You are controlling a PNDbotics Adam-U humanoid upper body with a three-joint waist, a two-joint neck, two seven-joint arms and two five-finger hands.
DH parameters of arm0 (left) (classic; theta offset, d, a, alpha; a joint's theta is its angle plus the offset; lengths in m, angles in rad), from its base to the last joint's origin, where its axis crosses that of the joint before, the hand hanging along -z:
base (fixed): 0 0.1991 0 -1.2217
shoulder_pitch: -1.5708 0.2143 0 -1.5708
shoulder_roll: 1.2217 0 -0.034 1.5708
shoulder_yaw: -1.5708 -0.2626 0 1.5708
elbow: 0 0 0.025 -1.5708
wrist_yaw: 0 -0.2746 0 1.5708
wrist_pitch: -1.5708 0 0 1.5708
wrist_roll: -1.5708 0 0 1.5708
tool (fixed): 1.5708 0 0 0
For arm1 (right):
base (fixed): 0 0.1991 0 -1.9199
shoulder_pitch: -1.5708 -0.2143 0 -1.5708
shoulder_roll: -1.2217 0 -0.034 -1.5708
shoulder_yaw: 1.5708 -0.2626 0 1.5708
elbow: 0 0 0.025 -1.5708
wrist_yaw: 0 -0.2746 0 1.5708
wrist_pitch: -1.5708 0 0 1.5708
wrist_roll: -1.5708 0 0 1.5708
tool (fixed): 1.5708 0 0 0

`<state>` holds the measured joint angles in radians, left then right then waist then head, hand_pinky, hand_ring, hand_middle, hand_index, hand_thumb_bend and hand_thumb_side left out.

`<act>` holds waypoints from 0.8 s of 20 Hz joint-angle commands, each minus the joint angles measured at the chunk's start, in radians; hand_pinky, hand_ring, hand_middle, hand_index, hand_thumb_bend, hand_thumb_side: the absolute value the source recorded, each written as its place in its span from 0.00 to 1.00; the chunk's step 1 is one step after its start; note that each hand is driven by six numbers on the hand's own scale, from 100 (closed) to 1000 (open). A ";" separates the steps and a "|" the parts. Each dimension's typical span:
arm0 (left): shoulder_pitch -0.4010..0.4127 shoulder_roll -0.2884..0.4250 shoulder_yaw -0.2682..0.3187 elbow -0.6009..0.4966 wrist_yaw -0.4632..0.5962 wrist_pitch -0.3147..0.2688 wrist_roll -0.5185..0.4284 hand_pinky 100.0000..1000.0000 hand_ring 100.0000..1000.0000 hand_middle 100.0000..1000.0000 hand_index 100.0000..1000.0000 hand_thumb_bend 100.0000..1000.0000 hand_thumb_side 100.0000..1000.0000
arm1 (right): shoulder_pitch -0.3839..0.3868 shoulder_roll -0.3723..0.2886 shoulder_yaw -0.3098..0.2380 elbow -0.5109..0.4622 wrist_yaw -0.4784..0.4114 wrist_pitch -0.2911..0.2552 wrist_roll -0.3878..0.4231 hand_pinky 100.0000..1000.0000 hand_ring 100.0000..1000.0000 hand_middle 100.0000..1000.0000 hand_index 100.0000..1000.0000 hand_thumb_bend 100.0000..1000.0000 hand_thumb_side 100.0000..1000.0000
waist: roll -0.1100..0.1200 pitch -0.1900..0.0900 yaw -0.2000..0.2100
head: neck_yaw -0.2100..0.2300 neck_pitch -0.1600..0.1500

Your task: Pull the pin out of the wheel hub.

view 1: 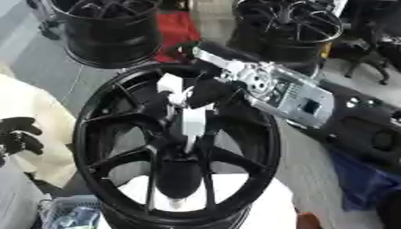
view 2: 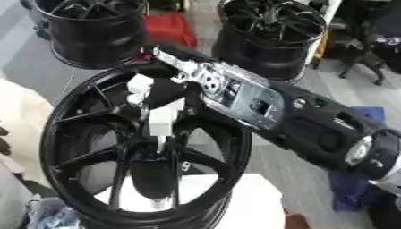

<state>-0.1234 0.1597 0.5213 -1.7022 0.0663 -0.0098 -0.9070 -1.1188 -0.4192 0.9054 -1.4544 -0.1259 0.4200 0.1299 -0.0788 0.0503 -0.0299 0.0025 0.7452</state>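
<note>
A black spoked wheel hub [view 1: 102,112] fills the middle of both views, resting on a white cloth [view 1: 262,210]. My right arm [view 1: 286,91] comes in from the upper right, and its hand [view 1: 188,96] hangs over the hub's centre with the fingers pointing sideways. White blocks are near the top of a thin pale pin [view 1: 189,144] that stands upright in the centre bore. The pin's lower end is hidden in the dark centre. My left hand [view 1: 19,134] rests at the left edge, fingers relaxed, holding nothing.
Two more black wheels stand at the back, one on the left [view 1: 106,31] and one on the right [view 1: 290,27], with a red thing [view 1: 178,27] between them. A cream cloth [view 1: 31,103] lies left, a wire basket [view 1: 66,214] lower left, a blue object [view 1: 368,181] right.
</note>
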 commanded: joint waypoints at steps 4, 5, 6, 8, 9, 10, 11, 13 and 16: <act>-0.007 0.017 0.000 -0.021 0.000 0.004 0.000 0.55 0.54 0.59 0.78 0.00 0.77 | -0.034 -0.018 -0.065 0.004 -0.047 0.097 0.100 0.85 0.88 0.88 0.94 0.35 0.36 | 0.008 -0.017 0.003 | 0.006 -0.007; -0.007 0.017 0.000 -0.021 0.000 0.004 0.000 0.55 0.54 0.59 0.78 0.00 0.77 | -0.035 -0.019 -0.074 0.004 -0.041 0.112 0.115 0.85 0.88 0.88 0.95 0.35 0.36 | 0.008 -0.017 0.003 | 0.007 -0.008; -0.007 0.017 0.000 -0.021 0.000 0.004 0.000 0.55 0.54 0.59 0.78 0.00 0.77 | -0.036 -0.020 -0.081 0.004 -0.033 0.125 0.130 0.85 0.88 0.88 0.95 0.35 0.35 | 0.008 -0.017 0.003 | 0.007 -0.008; -0.007 0.018 0.000 -0.021 0.001 0.004 0.000 0.55 0.54 0.59 0.78 0.00 0.77 | -0.036 -0.023 -0.093 0.011 -0.009 0.141 0.159 0.86 0.89 0.88 0.95 0.34 0.31 | 0.009 -0.017 0.003 | 0.007 -0.009; -0.008 0.018 0.000 -0.021 0.001 0.004 0.000 0.55 0.54 0.59 0.78 0.00 0.77 | -0.035 -0.024 -0.099 0.020 0.005 0.144 0.174 0.86 0.90 0.88 0.95 0.34 0.29 | 0.009 -0.017 0.003 | 0.008 -0.009; -0.007 0.018 0.000 -0.021 0.002 0.004 0.000 0.55 0.54 0.59 0.78 0.00 0.77 | -0.034 -0.025 -0.105 0.031 0.021 0.143 0.190 0.87 0.90 0.89 0.95 0.33 0.29 | 0.009 -0.017 0.003 | 0.008 -0.009; -0.007 0.018 0.000 -0.021 0.001 0.003 0.000 0.55 0.54 0.59 0.78 0.00 0.77 | -0.033 -0.026 -0.111 0.045 0.036 0.141 0.206 0.87 0.90 0.89 0.95 0.33 0.28 | 0.009 -0.017 0.003 | 0.009 -0.009; -0.007 0.019 0.000 -0.020 0.001 0.002 0.000 0.55 0.54 0.59 0.78 0.00 0.77 | -0.032 -0.027 -0.121 0.079 0.065 0.134 0.235 0.88 0.91 0.89 0.96 0.32 0.27 | 0.010 -0.017 0.002 | 0.009 -0.010; -0.008 0.019 0.000 -0.019 0.002 0.001 0.000 0.55 0.54 0.59 0.78 0.00 0.77 | -0.031 -0.026 -0.141 0.136 0.109 0.116 0.279 0.89 0.92 0.90 0.96 0.32 0.25 | 0.010 -0.017 0.002 | 0.011 -0.010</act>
<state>-0.1234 0.1597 0.5214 -1.7024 0.0663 -0.0076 -0.9069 -1.1309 -0.4204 0.7888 -1.3362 -0.0397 0.5426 0.3909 -0.0765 0.0495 -0.0266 0.0105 0.7446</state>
